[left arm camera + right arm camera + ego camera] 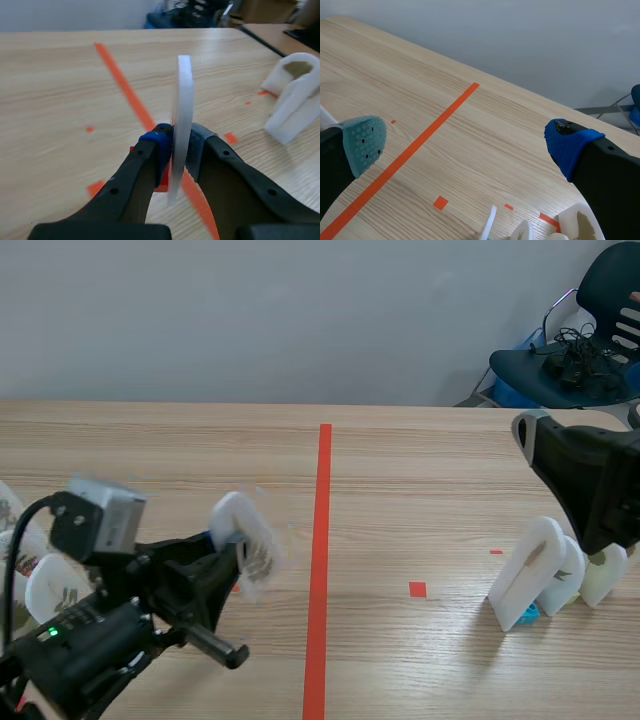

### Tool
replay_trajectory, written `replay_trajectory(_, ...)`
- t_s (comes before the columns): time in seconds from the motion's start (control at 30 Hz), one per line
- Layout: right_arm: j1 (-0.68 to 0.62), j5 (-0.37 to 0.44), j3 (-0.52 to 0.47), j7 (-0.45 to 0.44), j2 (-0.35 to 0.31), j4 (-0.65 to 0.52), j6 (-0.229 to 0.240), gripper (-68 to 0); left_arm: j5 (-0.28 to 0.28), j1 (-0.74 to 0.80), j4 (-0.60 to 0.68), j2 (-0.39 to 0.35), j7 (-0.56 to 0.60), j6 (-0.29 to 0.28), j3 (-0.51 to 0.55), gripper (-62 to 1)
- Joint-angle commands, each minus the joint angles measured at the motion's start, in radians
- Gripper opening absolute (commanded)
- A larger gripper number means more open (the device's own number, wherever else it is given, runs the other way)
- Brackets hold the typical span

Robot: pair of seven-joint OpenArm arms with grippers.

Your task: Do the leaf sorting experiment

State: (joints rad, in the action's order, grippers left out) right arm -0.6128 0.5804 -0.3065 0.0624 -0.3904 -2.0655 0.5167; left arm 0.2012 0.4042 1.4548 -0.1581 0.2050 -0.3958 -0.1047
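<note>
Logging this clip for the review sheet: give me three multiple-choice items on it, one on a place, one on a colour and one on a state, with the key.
1. Where does the group of upright white plates stand?
A. on the table, beside the right arm
B. at the table's far edge
C. on the chair

2. What colour is the long tape line down the table's middle?
A. blue
B. orange-red
C. green

3. How is the left gripper?
A. open
B. shut on nothing
C. shut on a white plate

Key:
1 A: the scene view shows them on the wood right next to that arm.
2 B: the line reads orange-red in all three views.
3 C: the left wrist view shows the plate pressed edge-on between the pads.
</note>
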Motion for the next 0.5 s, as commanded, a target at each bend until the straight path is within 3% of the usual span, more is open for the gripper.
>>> replay_trajectory(0.0, 0.009, 0.011, -0.009, -0.011, -0.003, 0.000, -0.004, 0.4, 0.005, 0.021, -0.009, -0.006, 0.015, 0.004, 0.027, -56.8)
replay_trajectory(0.33, 0.009, 0.011, -0.009, -0.012, -0.003, 0.000, -0.004, 0.4, 0.008, 0.074, -0.055, -0.003, 0.067, 0.089, 0.260, -56.8)
replay_trajectory(0.47, 0.010, 0.011, -0.009, -0.012, -0.003, 0.000, -0.004, 0.4, 0.054, 0.043, -0.136, -0.006, 0.068, 0.124, 0.307, -56.8)
